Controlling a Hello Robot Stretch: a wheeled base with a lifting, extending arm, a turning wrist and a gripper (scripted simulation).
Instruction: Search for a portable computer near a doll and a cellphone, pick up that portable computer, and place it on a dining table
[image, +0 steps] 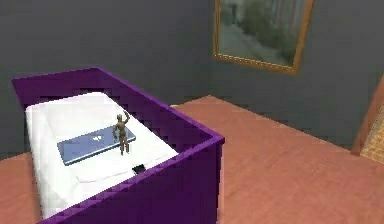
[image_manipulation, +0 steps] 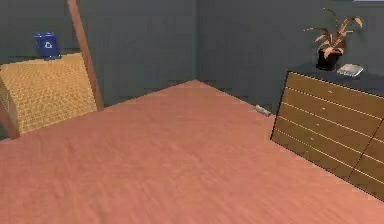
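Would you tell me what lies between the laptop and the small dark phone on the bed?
In the forward view, the doll stands roughly between laptop and phone, on white bedding.

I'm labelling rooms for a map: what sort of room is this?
Probably a bedroom: a purple-framed bed, and a wooden chest of drawers with a potted plant on top.

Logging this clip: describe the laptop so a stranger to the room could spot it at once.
Find the purple-framed bed at the forward view's left. On its white mattress lies the laptop, a flat blue slab. The brown doll beside it stands upright, and the phone is a tiny dark thing near the frame.
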